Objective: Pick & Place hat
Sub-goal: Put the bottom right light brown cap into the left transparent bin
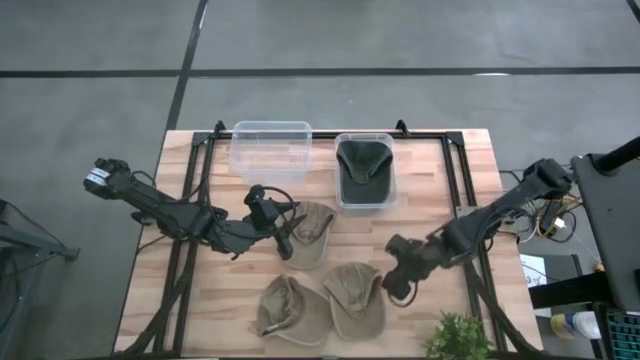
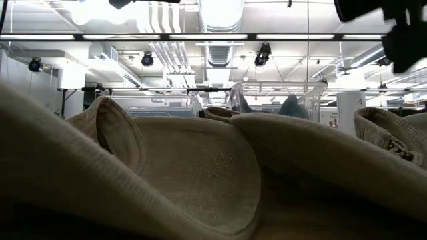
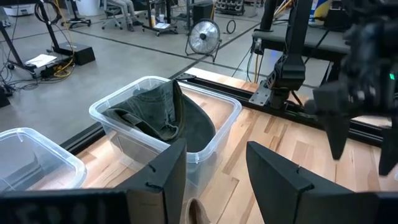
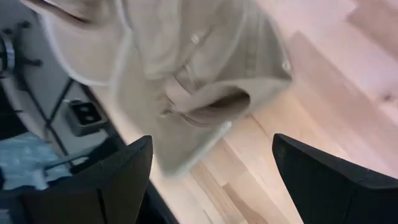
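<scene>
Left gripper (image 1: 283,243) hovers at the 9 o'clock edge of a soft tan cloth hat (image 1: 310,233) at table centre — fingers narrowly parted, empty. Right gripper (image 1: 398,283), spread wide, sits at 3 o'clock of another tan hat (image 1: 355,298). Fabric looks light, floppy — best pinched at the brim.

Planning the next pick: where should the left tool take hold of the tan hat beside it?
Grip the tan hat at its near rim, coming from straight above. It lies slumped on the table, so only that raised edge beside the open left tool offers a fold to pinch.
</scene>
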